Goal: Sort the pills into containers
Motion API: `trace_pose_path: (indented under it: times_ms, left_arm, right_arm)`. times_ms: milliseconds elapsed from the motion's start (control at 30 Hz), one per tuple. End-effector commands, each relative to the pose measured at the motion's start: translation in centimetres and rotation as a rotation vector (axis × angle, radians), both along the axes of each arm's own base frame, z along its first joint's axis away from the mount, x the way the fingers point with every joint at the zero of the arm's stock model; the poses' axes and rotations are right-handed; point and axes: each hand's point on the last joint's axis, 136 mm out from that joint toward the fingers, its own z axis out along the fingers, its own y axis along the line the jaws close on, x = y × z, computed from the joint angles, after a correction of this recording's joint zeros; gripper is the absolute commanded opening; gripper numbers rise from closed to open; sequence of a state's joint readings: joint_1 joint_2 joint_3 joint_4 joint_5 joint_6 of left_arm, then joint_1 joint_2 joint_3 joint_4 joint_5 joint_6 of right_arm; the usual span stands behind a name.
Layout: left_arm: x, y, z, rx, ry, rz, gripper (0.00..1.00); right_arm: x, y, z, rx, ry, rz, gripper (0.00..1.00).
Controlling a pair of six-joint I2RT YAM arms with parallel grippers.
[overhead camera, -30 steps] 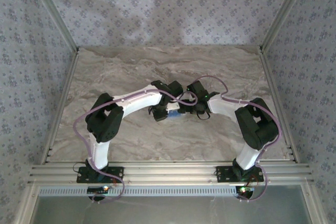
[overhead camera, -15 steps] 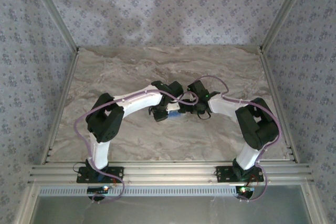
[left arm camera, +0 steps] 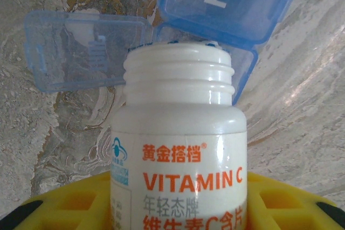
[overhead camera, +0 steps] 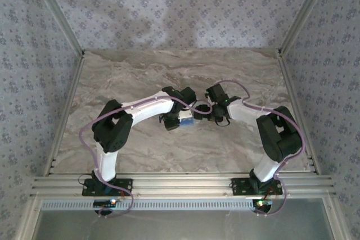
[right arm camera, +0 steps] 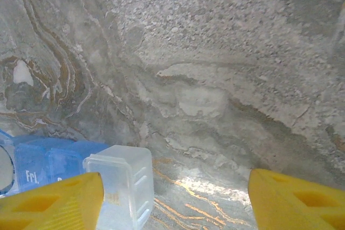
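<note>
In the left wrist view a white bottle (left arm camera: 179, 149) with orange VITAMIN C lettering fills the middle, uncapped, with my left gripper (left arm camera: 178, 208) shut on its body. Its mouth points at the translucent blue pill box (left arm camera: 232, 4), the containers, whose lids stand open; one lid (left arm camera: 81, 52) lies flat to the left. From above, the box (overhead camera: 188, 121) lies between both grippers. My right gripper (right arm camera: 175, 197) is open over bare table, with the box (right arm camera: 43, 165) and a clear lid (right arm camera: 121, 184) by its left finger. A small white lump (right arm camera: 22, 72) lies beyond; I cannot tell whether it is a pill.
The marble-patterned table (overhead camera: 140, 77) is walled by patterned panels at the back and sides, with an aluminium rail (overhead camera: 180, 184) along the near edge. Both arms bend in toward the middle, their wrists close together, the right gripper (overhead camera: 212, 113) just right of the left gripper (overhead camera: 181, 117).
The right arm has drawn back a little to the right, away from the pill box. The left arm and the bottle have stayed put.
</note>
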State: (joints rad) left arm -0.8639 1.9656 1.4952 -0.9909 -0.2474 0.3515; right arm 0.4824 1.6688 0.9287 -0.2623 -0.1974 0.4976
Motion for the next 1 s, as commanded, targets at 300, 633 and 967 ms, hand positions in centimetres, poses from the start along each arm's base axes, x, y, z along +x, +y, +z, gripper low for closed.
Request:
trace_pose_path:
  times_ms: [300,633,967]
  left_arm:
    - [-0.2,0.4,1.1,0.008,0.005,-0.011,0.0]
    - [0.2,0.4,2.6,0.004,-0.027,-0.016,0.0]
    - [0.3,0.2,2.4,0.042,-0.072,-0.064,0.0]
  right_arm:
    - [-0.7,0.4,-0.6,0.033,0.037,-0.004,0.73]
    - [-1.2,0.2,-2.1,0.014,0.066,0.0,0.73]
    - [-1.4,0.2,-2.5,0.011,0.076,0.001,0.72]
